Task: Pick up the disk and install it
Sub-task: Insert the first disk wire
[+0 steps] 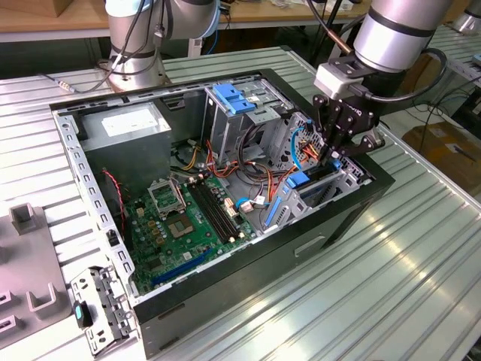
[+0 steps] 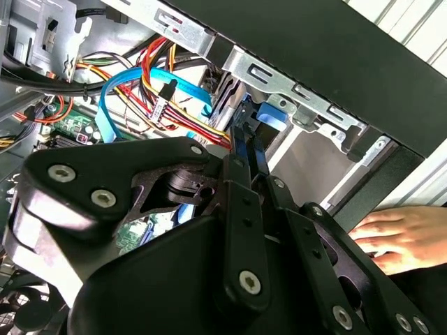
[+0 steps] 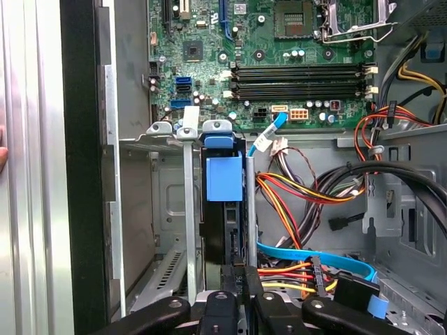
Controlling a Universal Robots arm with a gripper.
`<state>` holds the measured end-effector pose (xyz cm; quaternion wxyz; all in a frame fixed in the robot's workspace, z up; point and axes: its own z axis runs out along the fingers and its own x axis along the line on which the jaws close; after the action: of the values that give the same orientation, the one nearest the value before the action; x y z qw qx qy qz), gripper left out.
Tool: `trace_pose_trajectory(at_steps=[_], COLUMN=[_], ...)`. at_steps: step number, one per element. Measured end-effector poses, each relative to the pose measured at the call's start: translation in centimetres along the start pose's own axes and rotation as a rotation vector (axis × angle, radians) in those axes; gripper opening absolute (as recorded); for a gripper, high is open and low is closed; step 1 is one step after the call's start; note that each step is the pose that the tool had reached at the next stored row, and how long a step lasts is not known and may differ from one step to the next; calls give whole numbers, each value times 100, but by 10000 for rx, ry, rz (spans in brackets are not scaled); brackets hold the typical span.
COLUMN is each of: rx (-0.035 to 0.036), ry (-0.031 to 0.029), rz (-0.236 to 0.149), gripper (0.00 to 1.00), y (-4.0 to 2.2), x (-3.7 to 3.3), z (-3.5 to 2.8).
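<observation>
Table [image 1: 421, 286] is ribbed silver metal with long grooves, glare streaks across it on the exterior view's right. Wooden bench [image 1: 45, 26] runs along the back, dark gap under it. Cardboard box [image 1: 451, 150] sits low beyond the table edge on the exterior view's right. Grey plastic fixtures [image 1: 30, 256] rest on the table at the exterior view's left. Lighting even, bright overhead.

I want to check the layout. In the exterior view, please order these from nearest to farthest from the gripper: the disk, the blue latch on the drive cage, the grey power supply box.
1. The disk: in its bay directly under the gripper.
2. The blue latch: on top of the drive cage, toward the exterior view's left.
3. The power supply box: far corner of the case, farthest toward the exterior view's left.
</observation>
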<state>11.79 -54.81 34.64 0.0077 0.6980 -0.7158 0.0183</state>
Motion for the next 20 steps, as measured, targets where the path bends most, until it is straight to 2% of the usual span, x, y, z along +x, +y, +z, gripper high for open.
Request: trace_pose_trajectory(at_steps=[8,16,17,18,19,20], rx=[0,0,0,0,0,0], ry=[5,-16,-14,-7,-8,-8], rz=[0,1,1,1,1,1], gripper=[16,18,18,24,24,24], y=[1,1,1,1,0,0], x=[-1,-2,-1,-1,0,2], z=[56,66,65,48,26,-26])
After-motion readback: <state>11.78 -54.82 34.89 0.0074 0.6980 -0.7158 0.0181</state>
